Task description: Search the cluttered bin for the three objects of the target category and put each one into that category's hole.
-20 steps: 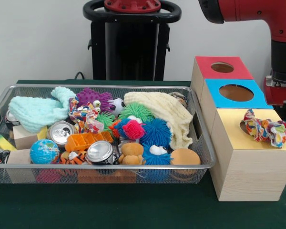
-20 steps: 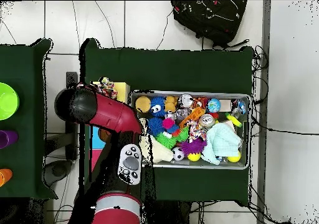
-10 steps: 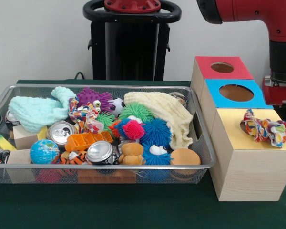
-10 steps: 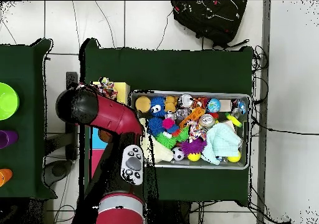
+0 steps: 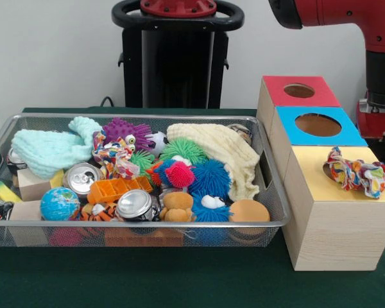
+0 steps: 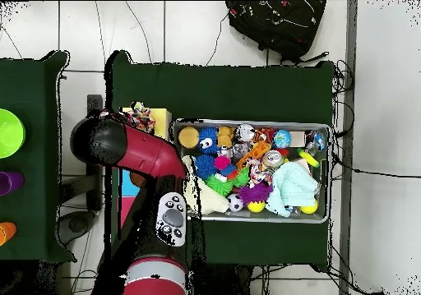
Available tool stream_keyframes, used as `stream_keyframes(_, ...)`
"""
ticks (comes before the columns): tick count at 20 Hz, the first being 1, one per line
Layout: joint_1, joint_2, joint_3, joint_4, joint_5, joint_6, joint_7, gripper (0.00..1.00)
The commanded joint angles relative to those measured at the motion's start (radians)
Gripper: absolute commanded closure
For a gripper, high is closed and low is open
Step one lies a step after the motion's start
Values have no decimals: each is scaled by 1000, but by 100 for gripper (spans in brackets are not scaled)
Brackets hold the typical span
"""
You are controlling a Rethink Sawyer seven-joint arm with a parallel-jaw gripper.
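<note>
Up front on the green felt table (image 5: 179,282) sits a wire mesh bin (image 5: 147,232) crammed with stuff: two dented soda cans (image 5: 135,204), a little globe ball (image 5: 59,203), an orange plastic tray (image 5: 115,188), spiky rubber balls in blue (image 5: 210,177) and green (image 5: 183,150), a fuzzy purple critter (image 5: 125,131), plus a mint washcloth (image 5: 48,151) and a cream one (image 5: 223,154). Right beside the bin are three wooden boxes; the nearest, yellow-topped one (image 5: 346,192) has a knotted rag rope toy (image 5: 359,173) sitting on its hole, not dropped through. Behind it are the blue box (image 5: 317,125) and red box (image 5: 299,91), round holes open. Only the red arm (image 5: 346,19) shows from the front; the gripper is hidden in both views, so its grip is anyone's guess. Overhead adds tiled floor (image 6: 205,29) and a black backpack (image 6: 275,25).
</note>
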Motion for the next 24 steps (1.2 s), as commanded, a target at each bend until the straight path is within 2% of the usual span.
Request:
stream_keyframes(1,6,-29,-22,54,-4,148,288,100)
stream_keyframes(9,-13,-64,-30,65,-5,182,261,100)
stream_keyframes(13,-26,-93,-60,44,-30,260,246,100)
stream_keyframes(15,-34,-114,-102,-18,-71,381,248,100)
stream_keyframes(19,-55,-146,-178,-217,-173,700,254,100)
stream_keyframes(21,-76,-140,-184,-305,-208,799,236,100)
stream_keyframes(24,-120,-107,-164,-418,-246,878,175,100)
